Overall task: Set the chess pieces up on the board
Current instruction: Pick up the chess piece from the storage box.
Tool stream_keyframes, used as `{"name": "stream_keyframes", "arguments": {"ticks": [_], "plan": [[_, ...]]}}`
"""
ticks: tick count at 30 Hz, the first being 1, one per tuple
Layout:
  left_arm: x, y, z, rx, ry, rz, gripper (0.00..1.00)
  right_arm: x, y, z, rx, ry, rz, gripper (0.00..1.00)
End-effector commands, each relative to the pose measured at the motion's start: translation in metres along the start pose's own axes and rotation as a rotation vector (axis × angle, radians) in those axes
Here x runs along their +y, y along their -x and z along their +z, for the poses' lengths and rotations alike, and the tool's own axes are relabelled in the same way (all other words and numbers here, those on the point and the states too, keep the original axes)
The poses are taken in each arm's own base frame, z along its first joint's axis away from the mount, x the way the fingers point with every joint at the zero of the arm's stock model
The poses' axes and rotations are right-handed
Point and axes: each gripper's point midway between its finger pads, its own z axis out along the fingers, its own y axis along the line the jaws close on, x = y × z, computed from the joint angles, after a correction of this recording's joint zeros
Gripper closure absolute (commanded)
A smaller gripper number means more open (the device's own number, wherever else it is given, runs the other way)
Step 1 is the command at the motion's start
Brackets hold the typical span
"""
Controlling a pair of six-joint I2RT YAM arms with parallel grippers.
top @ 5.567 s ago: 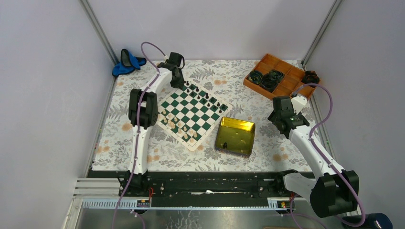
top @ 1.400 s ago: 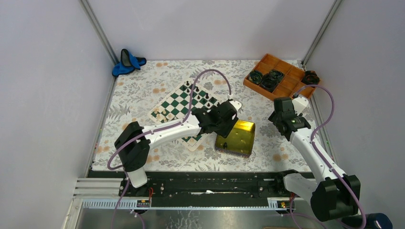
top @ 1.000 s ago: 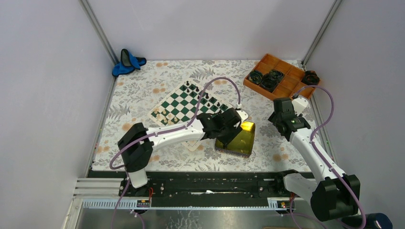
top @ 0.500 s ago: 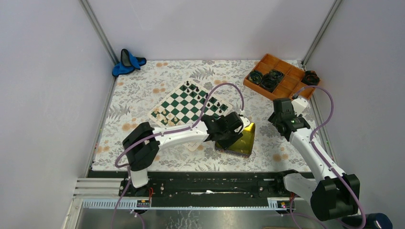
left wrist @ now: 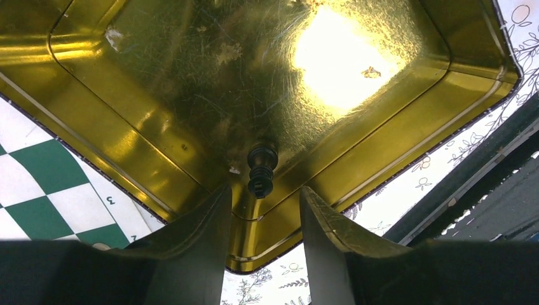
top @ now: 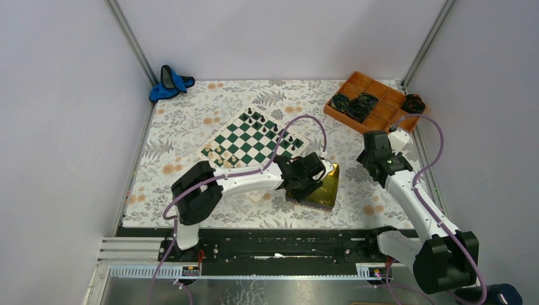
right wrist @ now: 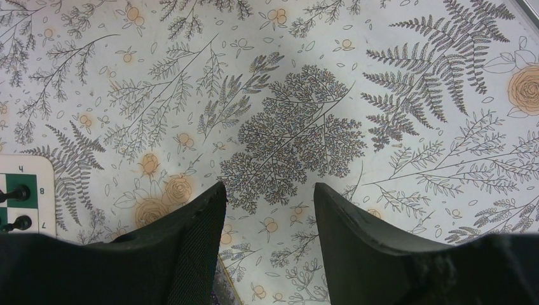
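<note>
Gold tin is filling the left wrist view. The yellow-gold tray (left wrist: pixel 159 95) is being viewed from close above. A single black chess piece (left wrist: pixel 262 168) is being shown on the tray's floor by the near corner, standing upright. The left gripper (left wrist: pixel 264 190) is being held with its fingers spread. The piece is standing just ahead of the gap and is being touched by neither finger.

In the top view the tray is lying just beside the board (top: pixel 245 143), at its near right corner. Black pieces (top: pixel 262 121) are being kept in rows along the board's far edge, and cream pieces (top: pixel 219 152) along its left edge.

The right gripper (right wrist: pixel 267 197) is being held spread above the floral cloth (right wrist: pixel 292 127), gripping nothing.
</note>
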Motion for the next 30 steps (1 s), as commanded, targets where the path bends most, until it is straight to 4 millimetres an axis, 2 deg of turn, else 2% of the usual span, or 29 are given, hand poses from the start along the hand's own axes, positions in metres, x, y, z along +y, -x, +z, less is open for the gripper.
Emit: {"name": "stream_keyframes", "arguments": {"ticks": [1,5,16,21,30], "plan": [[-0.003,0.015,0.004,-0.043,-0.002,0.023,0.51,0.003,0.01,0.001,-0.03,-0.001,0.031,0.4],[-0.003,0.014,0.009,-0.037,-0.001,0.03,0.52,0.003,0.01,0.002,-0.03,-0.002,0.029,0.4],[-0.002,0.02,0.015,-0.041,0.009,0.031,0.76,0.004,0.008,0.005,-0.023,-0.006,0.021,0.4],[-0.002,0.033,0.002,-0.073,0.017,0.028,0.86,0.005,0.007,0.007,-0.018,-0.006,0.017,0.4],[0.005,0.064,-0.032,-0.137,0.063,0.009,0.96,0.007,0.007,0.009,-0.012,-0.005,0.013,0.4]]}}
